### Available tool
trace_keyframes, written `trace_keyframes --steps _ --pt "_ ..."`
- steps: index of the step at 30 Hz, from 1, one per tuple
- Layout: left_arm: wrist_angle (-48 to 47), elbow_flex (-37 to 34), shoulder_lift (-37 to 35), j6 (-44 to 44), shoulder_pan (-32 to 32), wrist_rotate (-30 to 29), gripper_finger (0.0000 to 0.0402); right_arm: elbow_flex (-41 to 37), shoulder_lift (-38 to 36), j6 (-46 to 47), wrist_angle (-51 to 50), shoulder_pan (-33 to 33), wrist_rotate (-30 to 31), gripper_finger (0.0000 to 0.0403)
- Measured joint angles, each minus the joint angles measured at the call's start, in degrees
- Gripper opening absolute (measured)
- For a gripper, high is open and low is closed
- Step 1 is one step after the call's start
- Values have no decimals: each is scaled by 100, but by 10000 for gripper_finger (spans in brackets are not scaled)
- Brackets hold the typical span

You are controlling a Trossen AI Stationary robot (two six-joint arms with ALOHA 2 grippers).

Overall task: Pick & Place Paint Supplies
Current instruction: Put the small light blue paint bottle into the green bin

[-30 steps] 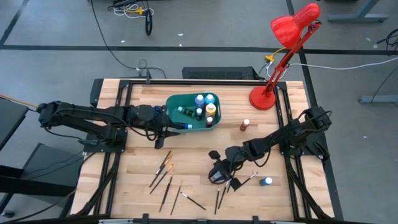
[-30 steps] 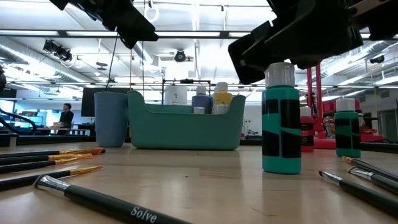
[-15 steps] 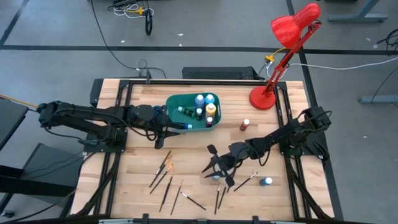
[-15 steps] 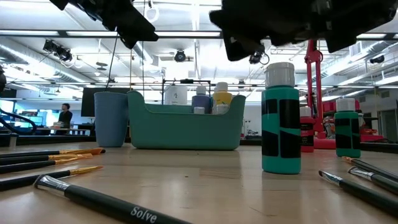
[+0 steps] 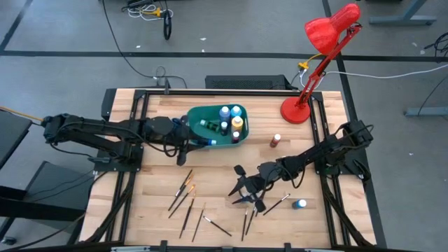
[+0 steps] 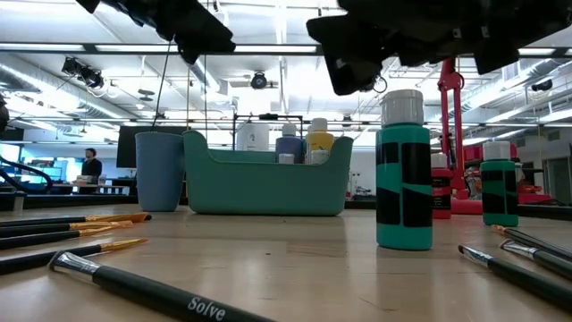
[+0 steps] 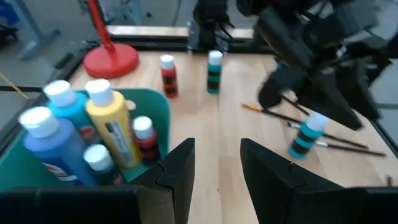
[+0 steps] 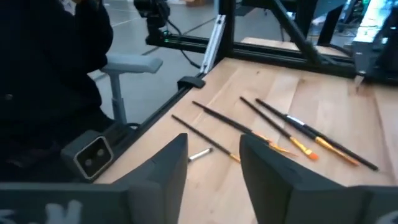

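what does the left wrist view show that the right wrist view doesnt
Only the left wrist view: the teal bin holding the yellow bottle and blue bottles, the red lamp base, a teal bottle standing near the right gripper. Only the right wrist view: a grey chair beyond the table edge. Both: the wooden table and dark-handled brushes.

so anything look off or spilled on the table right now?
No spills or damage. Brushes lie scattered at mixed angles on the near table, as expected mid-task. Two bottles in the teal bin lie on their sides rather than upright. The teal bottle under the right gripper stands upright.
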Motion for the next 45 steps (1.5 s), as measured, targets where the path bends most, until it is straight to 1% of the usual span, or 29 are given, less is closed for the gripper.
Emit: trace_keyframes --steps 5,7,10,14,17,19,25,31,35,41,45 --pt "119 0 0 -28 0 -75 137 2 2 -428 -510 91 0 185" --pt "190 0 0 -28 0 -75 137 2 2 -456 -685 89 141 190" --pt "174 0 0 -71 -2 -75 137 2 2 -474 -720 82 317 191" --pt "179 0 0 -74 0 -75 137 2 2 -504 -975 84 290 186" --pt "177 0 0 -80 -2 -75 137 2 2 -470 -1139 89 100 181" --pt "179 0 0 -85 0 -75 137 2 1 -524 -1149 89 -26 179" --pt "178 0 0 -85 0 -75 137 -169 0 -561 -1127 73 39 174" --pt "179 0 0 -86 0 -75 137 -513 2 -623 -561 10 42 173" --pt "179 0 0 -85 -2 -75 137 -570 0 -544 -285 -72 44 160" --pt "179 0 0 -42 0 -77 137 -570 -4 -453 -424 -126 -12 106" --pt "179 2 0 -39 0 -76 137 -568 -7 -468 -388 -136 -2 103"
